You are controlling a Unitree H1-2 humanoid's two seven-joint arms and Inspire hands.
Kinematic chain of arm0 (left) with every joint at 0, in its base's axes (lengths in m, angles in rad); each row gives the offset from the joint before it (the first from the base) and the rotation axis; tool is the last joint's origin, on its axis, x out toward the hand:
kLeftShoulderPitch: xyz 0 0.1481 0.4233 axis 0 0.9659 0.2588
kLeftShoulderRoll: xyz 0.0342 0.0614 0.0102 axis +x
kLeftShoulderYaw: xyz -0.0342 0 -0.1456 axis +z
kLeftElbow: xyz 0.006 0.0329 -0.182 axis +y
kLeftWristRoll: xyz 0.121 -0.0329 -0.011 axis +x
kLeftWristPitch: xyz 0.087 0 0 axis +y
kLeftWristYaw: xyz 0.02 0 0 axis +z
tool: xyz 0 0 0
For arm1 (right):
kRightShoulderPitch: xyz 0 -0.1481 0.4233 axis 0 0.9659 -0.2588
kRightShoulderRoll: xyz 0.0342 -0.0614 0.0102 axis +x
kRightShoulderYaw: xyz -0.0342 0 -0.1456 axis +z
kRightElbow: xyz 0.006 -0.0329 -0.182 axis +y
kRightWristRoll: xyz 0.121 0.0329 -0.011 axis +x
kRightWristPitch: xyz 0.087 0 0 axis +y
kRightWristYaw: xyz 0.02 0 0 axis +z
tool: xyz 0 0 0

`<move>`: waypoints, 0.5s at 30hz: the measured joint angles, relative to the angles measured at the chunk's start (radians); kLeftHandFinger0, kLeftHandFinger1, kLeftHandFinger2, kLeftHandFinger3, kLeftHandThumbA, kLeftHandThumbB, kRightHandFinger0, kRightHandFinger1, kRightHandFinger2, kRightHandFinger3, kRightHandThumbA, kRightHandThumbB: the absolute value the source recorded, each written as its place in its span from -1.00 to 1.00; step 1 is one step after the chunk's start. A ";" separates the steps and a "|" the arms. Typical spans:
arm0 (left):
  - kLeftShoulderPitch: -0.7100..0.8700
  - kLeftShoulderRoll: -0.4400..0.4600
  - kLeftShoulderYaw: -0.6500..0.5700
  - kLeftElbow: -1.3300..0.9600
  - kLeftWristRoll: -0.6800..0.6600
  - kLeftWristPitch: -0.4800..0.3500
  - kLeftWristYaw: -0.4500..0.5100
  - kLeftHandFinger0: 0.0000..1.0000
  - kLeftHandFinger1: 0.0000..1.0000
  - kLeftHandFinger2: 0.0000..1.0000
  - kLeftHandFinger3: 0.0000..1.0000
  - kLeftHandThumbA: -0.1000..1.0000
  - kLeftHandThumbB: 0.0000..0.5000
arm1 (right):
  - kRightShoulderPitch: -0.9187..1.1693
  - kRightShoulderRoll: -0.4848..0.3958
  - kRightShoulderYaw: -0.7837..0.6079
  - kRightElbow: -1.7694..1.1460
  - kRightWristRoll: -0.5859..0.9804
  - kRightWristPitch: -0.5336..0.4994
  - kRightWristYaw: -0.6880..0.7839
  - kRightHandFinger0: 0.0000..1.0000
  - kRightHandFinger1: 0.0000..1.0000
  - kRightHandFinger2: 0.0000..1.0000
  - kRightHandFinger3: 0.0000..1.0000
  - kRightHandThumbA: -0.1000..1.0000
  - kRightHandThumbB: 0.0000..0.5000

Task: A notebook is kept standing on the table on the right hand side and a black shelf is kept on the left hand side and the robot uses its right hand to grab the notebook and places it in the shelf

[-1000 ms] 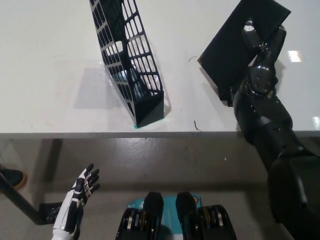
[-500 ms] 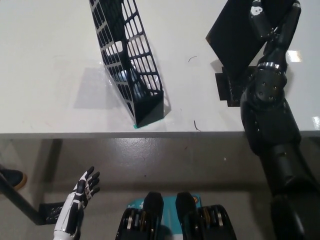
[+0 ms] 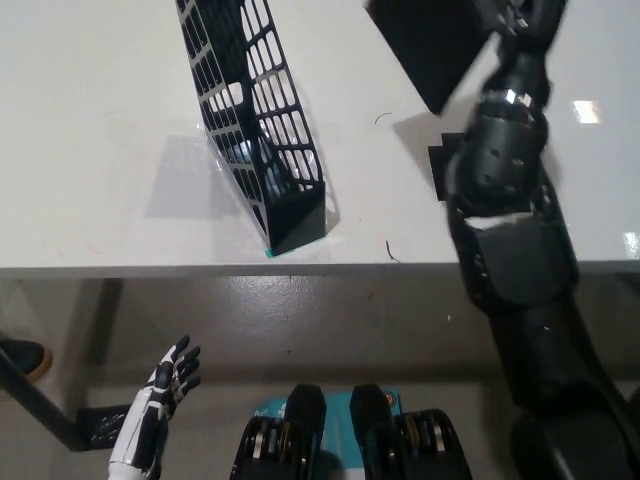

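Change: notebook (image 3: 425,45) is higher & further left than 1 s ago; it was low over the worktop (image 3: 90,120) at the right, now it's up at the top edge, partly out of frame, clear of the surface.
Right hand (image 3: 515,15): at top edge, mostly cut off; clamped on notebook's right side, arm stretched up & away over the worktop.
Notebook pos: in the air, tilted, right of shelf (image 3: 260,130) and apart from it; its shadow lies on the worktop below.
Shelf: black mesh, upright near the front edge, same spot as before; nothing seen inside.
Meaning: lift done, carry toward shelf under way; insertion not yet begun, I judge. Needs more leftward travel + lining up w/ the slot.
Left hand (image 3: 160,400): resting low at lower left, below worktop level, fingers spread, holding nothing.
Writing/brands: none readable; notebook cover plain black, shelf unmarked.
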 measured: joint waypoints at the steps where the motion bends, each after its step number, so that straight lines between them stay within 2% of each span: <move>1: 0.000 0.001 -0.001 0.000 0.002 0.000 0.000 1.00 1.00 1.00 1.00 1.00 -0.56 | -0.016 0.007 0.010 -0.013 -0.011 0.008 0.001 -1.00 -0.51 0.30 0.46 -1.00 -0.46; 5: -0.002 0.008 -0.003 -0.001 0.007 0.000 0.000 1.00 1.00 1.00 1.00 1.00 -0.61 | -0.103 0.037 0.051 -0.040 -0.046 0.033 0.012 -1.00 -0.53 0.29 0.49 -1.00 -0.52; 8: -0.005 0.012 -0.005 -0.004 0.009 0.000 0.000 1.00 1.00 1.00 1.00 1.00 -0.61 | -0.168 0.061 0.072 -0.040 -0.070 0.046 0.022 -1.00 -0.58 0.25 0.50 -1.00 -0.44; 12: -0.007 0.014 -0.006 -0.008 0.009 0.000 0.000 1.00 1.00 1.00 1.00 1.00 -0.63 | -0.202 0.088 0.086 -0.034 -0.096 0.051 0.024 -1.00 -0.59 0.27 0.49 -1.00 -0.50; 13: -0.007 0.015 -0.006 -0.008 0.009 0.000 0.000 1.00 1.00 1.00 1.00 1.00 -0.62 | -0.202 0.092 0.087 -0.032 -0.098 0.052 0.025 -1.00 -0.64 0.23 0.43 -1.00 -0.40; 14: -0.007 0.016 -0.006 -0.008 0.009 0.000 -0.001 1.00 1.00 1.00 1.00 1.00 -0.61 | -0.199 0.096 0.088 -0.029 -0.101 0.054 0.027 -1.00 -0.66 0.27 0.49 -1.00 -0.51; 15: -0.007 0.017 -0.006 -0.008 0.009 0.000 -0.001 1.00 1.00 1.00 1.00 1.00 -0.61 | -0.196 0.101 0.089 -0.025 -0.104 0.057 0.029 -1.00 -0.66 0.27 0.49 -1.00 -0.51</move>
